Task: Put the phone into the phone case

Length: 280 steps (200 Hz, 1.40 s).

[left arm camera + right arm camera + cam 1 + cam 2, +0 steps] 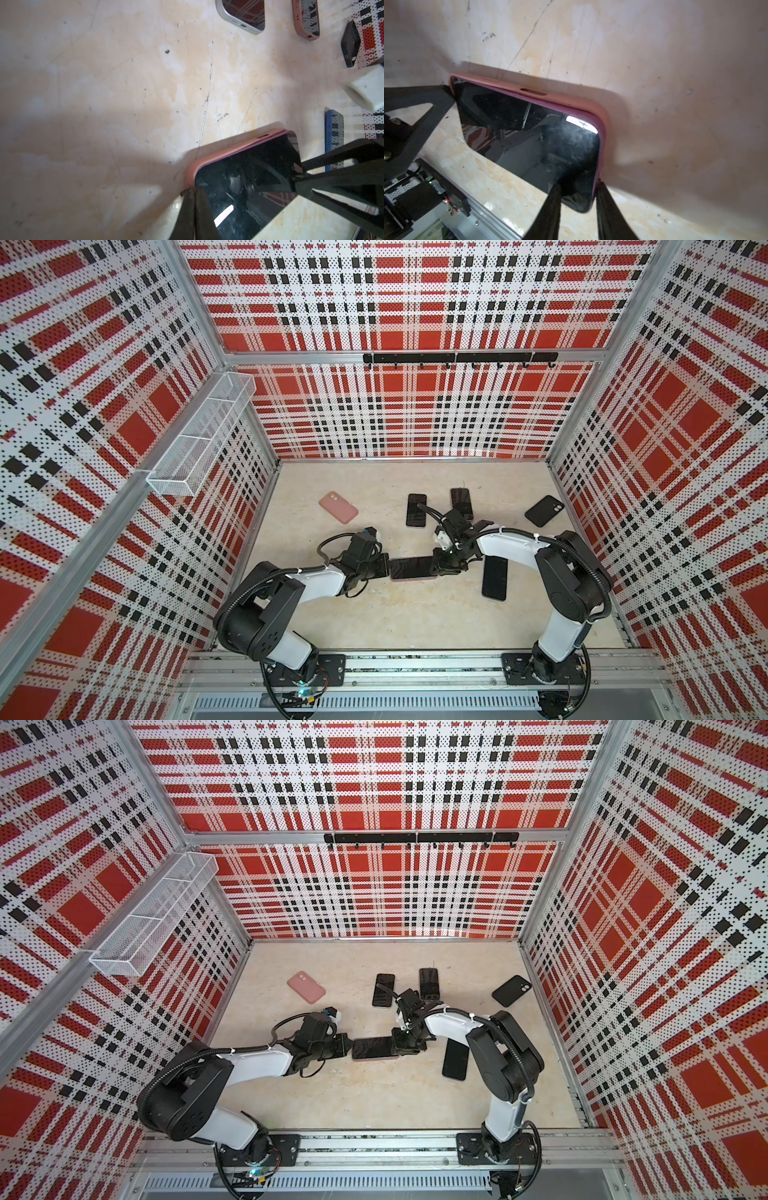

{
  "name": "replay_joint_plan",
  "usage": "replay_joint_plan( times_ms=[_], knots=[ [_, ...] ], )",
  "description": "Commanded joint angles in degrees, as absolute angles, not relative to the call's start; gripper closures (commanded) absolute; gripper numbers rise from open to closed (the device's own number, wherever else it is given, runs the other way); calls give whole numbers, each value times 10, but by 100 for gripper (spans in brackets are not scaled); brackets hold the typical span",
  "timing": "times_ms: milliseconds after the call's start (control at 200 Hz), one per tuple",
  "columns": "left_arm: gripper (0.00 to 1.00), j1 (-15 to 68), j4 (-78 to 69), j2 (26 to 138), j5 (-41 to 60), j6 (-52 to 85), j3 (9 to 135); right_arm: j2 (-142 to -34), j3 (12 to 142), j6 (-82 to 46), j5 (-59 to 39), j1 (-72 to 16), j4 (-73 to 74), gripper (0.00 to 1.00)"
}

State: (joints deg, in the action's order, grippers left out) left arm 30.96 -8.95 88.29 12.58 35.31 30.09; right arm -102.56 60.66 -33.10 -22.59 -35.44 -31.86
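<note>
Phone: screen up, mid-worktop, inside the pink phone case.
Left gripper: clenched tight, tips against one short end of the cased phone.
Right gripper: grasping the opposite end, one finger on the glass, one on the case rim.
Nearby: other phones, spare pink case, black case.

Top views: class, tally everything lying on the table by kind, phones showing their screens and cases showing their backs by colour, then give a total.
Screen-up phones: 4 (silver-edged phone, pink-edged phone, blue-edged phone, middle phone in a pink case)
Loose pink case, back up: 1
Black case, back up: 1
Total: 6
</note>
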Motion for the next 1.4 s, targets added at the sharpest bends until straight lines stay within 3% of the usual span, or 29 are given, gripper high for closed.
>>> replay_joint_plan(
  times_ms=[0, 706, 857, 992, 1182, 1398],
  knots=[
    [95, 339, -17, 939, 176, 356, 269, -1042, 598, -339, -267, -362, -272, 64],
    [95, 341, -31, 938, 181, 356, 274, -991, 654, -322, -275, -362, -305, 73],
    [95, 341, -25, 933, 175, 352, 278, -996, 672, -292, -254, -363, -334, 71],
    [94, 341, -20, 928, 169, 350, 278, -992, 680, -289, -249, -365, -341, 63],
    [95, 342, -15, 924, 164, 345, 280, -991, 683, -292, -259, -367, -336, 63],
    [94, 336, -15, 909, 174, 342, 282, -971, 689, -269, -187, -359, -416, 60]
  ],
)
